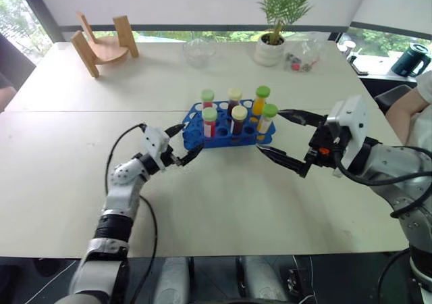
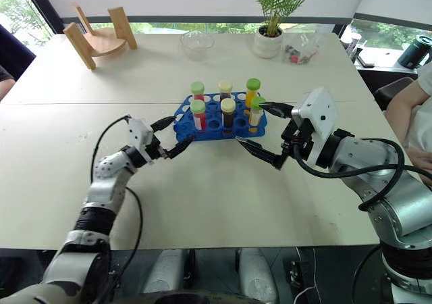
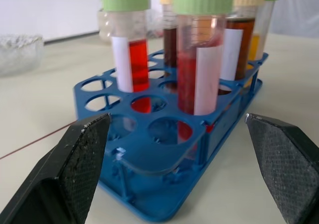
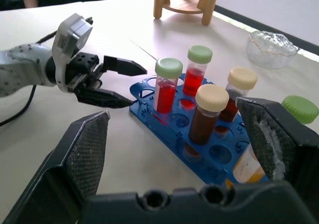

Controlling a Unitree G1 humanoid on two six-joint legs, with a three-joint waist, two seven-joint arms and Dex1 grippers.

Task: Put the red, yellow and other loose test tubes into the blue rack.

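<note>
Blue rack, tubes upright, sits between the left pincer and right pincer, both agape and empty.

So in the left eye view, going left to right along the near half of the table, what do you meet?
Left gripper with its fingers apart → blue rack with six capped test tubes standing in it → right gripper, open too, beside the rack's right end.
</note>
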